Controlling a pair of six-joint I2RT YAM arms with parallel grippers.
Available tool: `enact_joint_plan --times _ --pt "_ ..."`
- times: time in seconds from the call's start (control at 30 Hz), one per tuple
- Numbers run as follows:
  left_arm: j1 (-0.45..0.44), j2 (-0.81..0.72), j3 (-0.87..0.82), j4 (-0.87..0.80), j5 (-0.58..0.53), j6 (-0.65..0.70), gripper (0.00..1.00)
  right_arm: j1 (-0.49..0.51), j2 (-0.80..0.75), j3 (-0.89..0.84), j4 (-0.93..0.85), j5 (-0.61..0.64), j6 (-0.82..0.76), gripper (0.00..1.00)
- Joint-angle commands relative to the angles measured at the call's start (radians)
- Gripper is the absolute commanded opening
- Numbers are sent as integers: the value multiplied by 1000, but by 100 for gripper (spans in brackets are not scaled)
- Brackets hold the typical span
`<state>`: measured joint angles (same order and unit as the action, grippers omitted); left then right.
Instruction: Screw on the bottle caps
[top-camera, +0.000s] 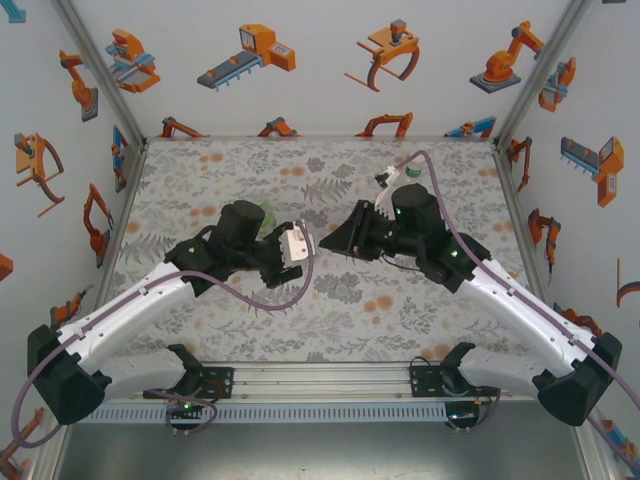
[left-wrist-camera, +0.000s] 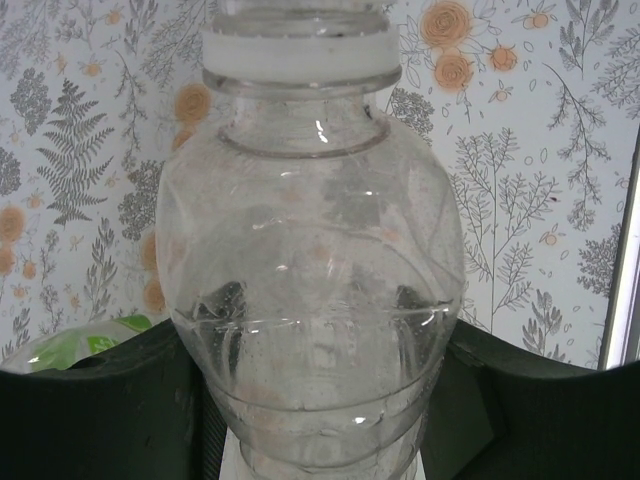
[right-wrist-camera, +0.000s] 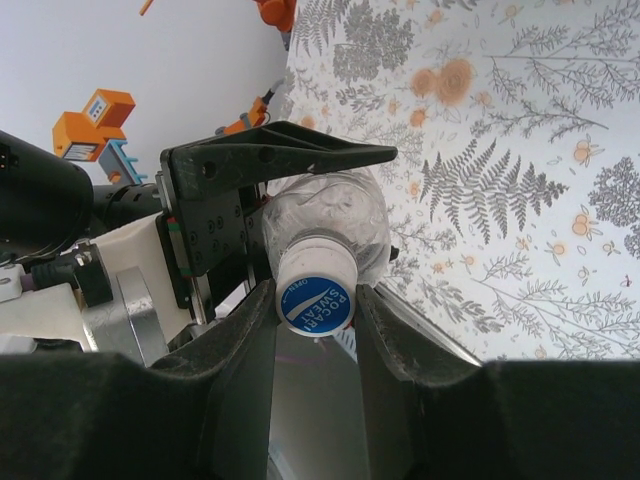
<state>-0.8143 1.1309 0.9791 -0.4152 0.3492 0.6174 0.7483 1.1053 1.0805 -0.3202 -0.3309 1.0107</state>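
Note:
A clear bottle (left-wrist-camera: 310, 250) is held tilted, neck end up, above the middle of the table (top-camera: 330, 300), and my left gripper (left-wrist-camera: 315, 395) is shut on its lower body, one dark finger on each side. In the top view the left gripper (top-camera: 283, 247) holds this bottle (top-camera: 298, 243) pointing right at my right gripper (top-camera: 335, 240). The cap (right-wrist-camera: 315, 298), white-sided with a blue printed top, sits on the bottle's neck (right-wrist-camera: 325, 225). My right gripper (right-wrist-camera: 315, 305) is shut on the cap, both pads pressing its sides.
A green-and-white plastic bag lies just behind the left arm and shows again as the green-and-white bag (left-wrist-camera: 85, 345) at the lower left. Another small bottle (top-camera: 392, 178) stands behind the right arm at the back. Patterned walls close in both sides.

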Motion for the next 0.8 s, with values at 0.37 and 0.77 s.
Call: enact_joint_plan --times 0.37,0.77 --pt "-25 3 31 70 63 38 0 -1 -57 141 -186 66 -198 55" --pt "-24 7 32 63 115 41 0 -2 -133 94 -23 47 -816 55"
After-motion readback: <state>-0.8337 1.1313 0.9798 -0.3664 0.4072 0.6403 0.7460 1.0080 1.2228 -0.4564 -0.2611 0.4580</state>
